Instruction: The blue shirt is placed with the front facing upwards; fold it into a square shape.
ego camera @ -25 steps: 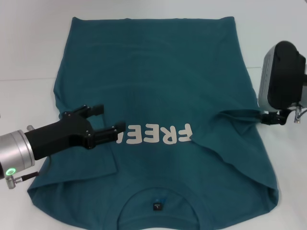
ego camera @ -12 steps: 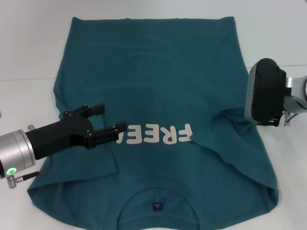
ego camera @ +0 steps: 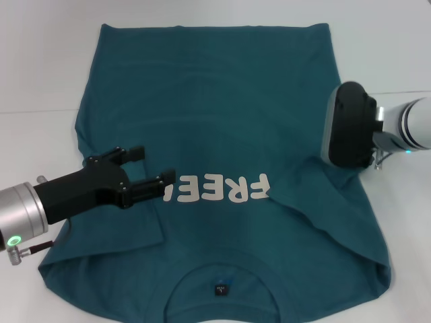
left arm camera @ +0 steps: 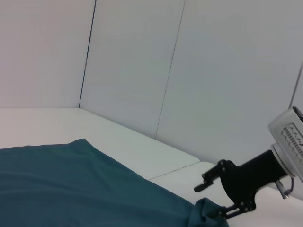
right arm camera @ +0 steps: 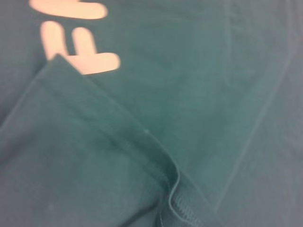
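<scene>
The blue shirt (ego camera: 222, 101) lies front up on the white table (ego camera: 40, 60), collar toward me, and its white "FREE" lettering (ego camera: 222, 188) shows. Its left sleeve is folded inward. My left gripper (ego camera: 151, 168) hovers open over that side, beside the lettering, with nothing between its fingers. Over the shirt's right edge sits my right arm's wrist housing (ego camera: 347, 124), which hides its fingers in the head view. In the left wrist view my right gripper (left arm camera: 222, 213) has its fingers apart, the lower one against a raised peak of the shirt's (left arm camera: 71, 189) right sleeve fabric. The right wrist view shows a folded hem of the shirt (right arm camera: 189, 71) up close.
White table surface surrounds the shirt, with a seam line (ego camera: 34, 111) running across it at the left. A plain panelled wall (left arm camera: 142, 61) stands behind the table's far edge.
My right arm has moved left from beside the shirt to over its right edge. The left arm has not moved.
</scene>
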